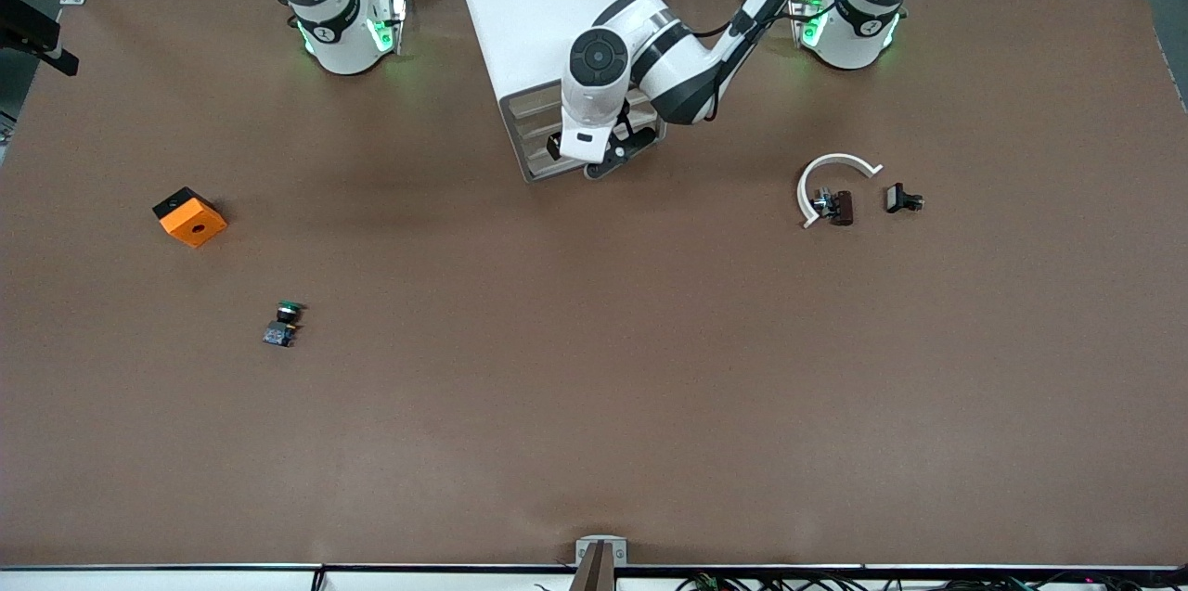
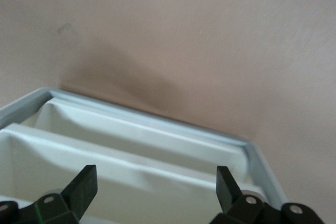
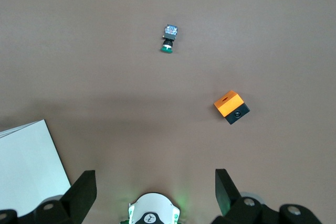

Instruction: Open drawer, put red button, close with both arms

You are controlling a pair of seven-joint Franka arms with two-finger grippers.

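The left gripper [image 1: 605, 157] is down at the front of the white cabinet [image 1: 543, 6], which stands between the two arm bases. Its fingers [image 2: 84, 184] are spread wide with nothing between them, facing a drawer front [image 2: 131, 148], probably so they can push it or catch its lip. From these views the drawers look flush with the grey frame [image 2: 252, 150], though I cannot tell for sure.

The right arm waits folded high over its own base [image 1: 336, 30]. The right gripper [image 3: 155, 182] is also wide and empty, and it looks down on the table.

I cannot find the red button: no red cap shows anywhere, so it may be inside the cabinet or hidden under the left arm. The green button [image 1: 284, 323] and the orange block [image 1: 190, 217] lie toward the right arm's end. A white curved piece [image 1: 831, 172] and two small dark parts [image 1: 840, 207] lie toward the left arm's end, all untouched
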